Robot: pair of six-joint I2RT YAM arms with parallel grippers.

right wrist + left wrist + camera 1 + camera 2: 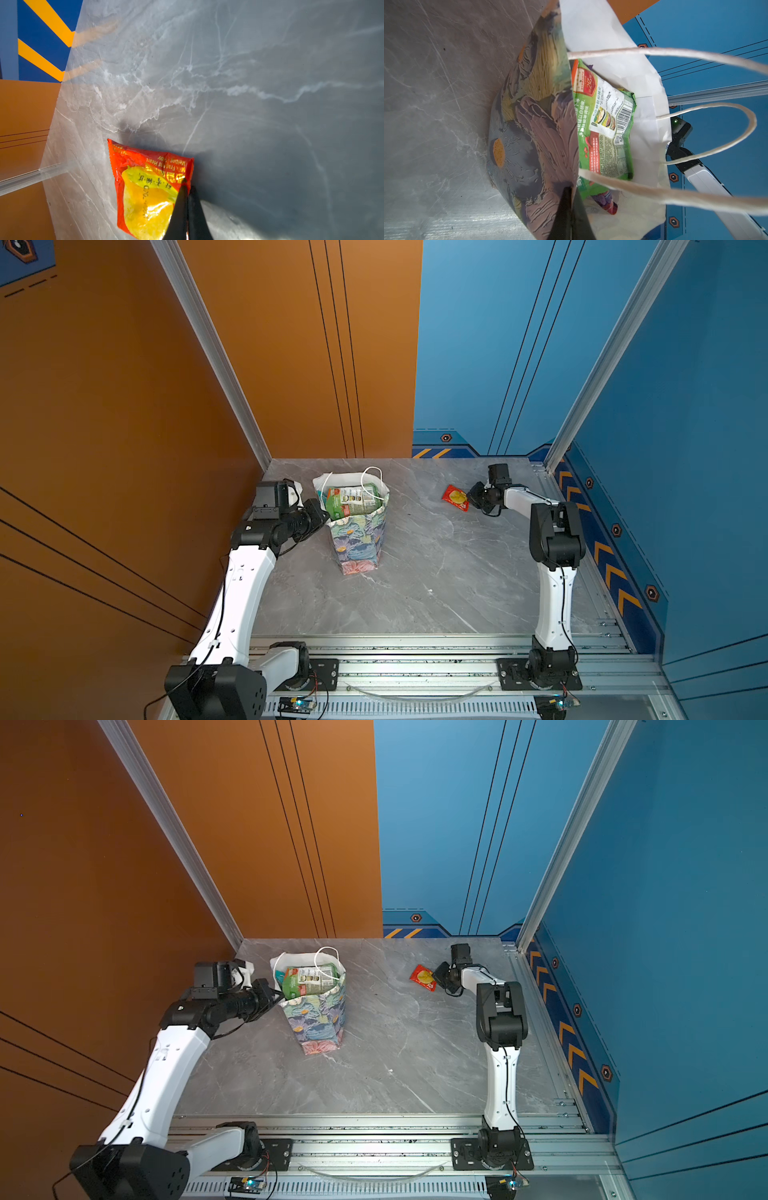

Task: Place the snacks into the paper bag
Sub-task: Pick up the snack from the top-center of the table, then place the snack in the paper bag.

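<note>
Left tool (570, 194) pinches paper bag (358, 533) rim, likely steadying its open mouth; right tool (188, 187) clamps red packet (143, 187) edge on counter (436, 572), apparently ready to lift.

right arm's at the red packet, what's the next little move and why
Probably lift the red packet a little off the table. The right gripper looks shut on its edge while it lies flat there, and the left gripper pinches the rim of the paper bag.

Left arm (245, 576) and right arm (555, 597): white shells, black joints (thin black cables alongside); left hand (324, 517) and right hand (469, 499) black, a boxy camera (498, 475) just behind each.
</note>
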